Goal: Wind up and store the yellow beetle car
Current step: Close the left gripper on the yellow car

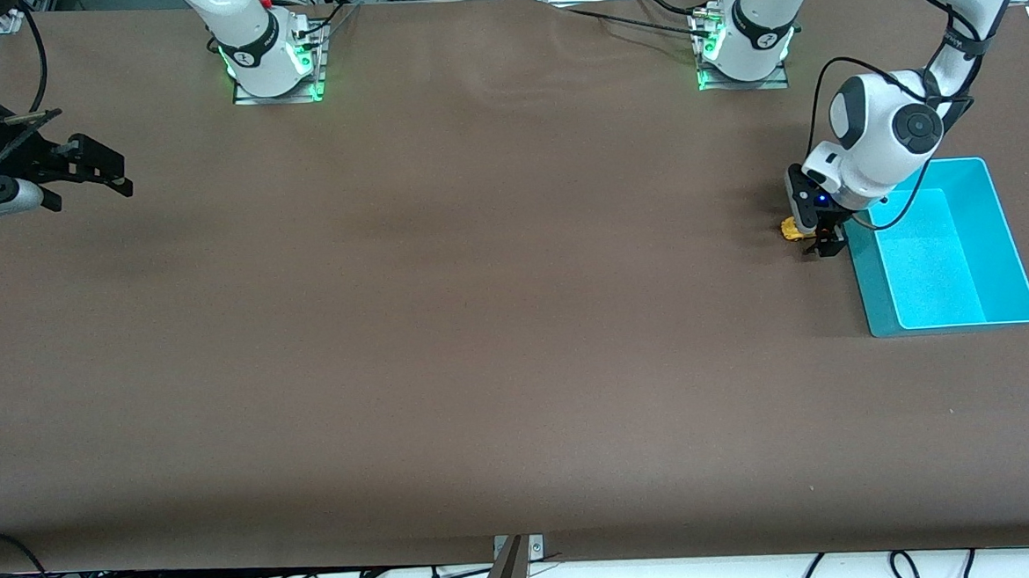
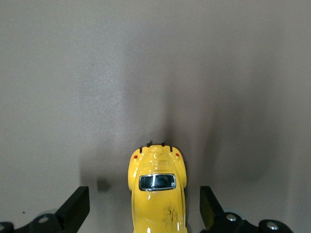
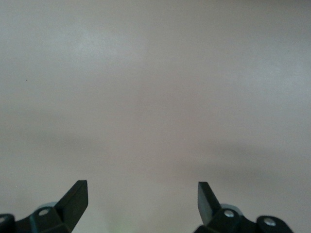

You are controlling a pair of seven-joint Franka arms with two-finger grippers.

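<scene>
The yellow beetle car (image 1: 791, 229) sits on the brown table beside the cyan bin (image 1: 957, 326), toward the right arm's end from it. My left gripper (image 1: 819, 245) is low over the car and partly hides it. In the left wrist view the car (image 2: 158, 204) lies between my open left gripper's (image 2: 143, 195) fingers (image 2: 77, 206), with a gap on each side. My right gripper (image 1: 95, 174) is open and empty over bare table at the right arm's end, where the arm waits. It shows open in the right wrist view (image 3: 142, 190).
The cyan bin holds nothing that I can see. The brown table (image 1: 481, 326) stretches between the two arms. Cables hang below the table's edge nearest the front camera.
</scene>
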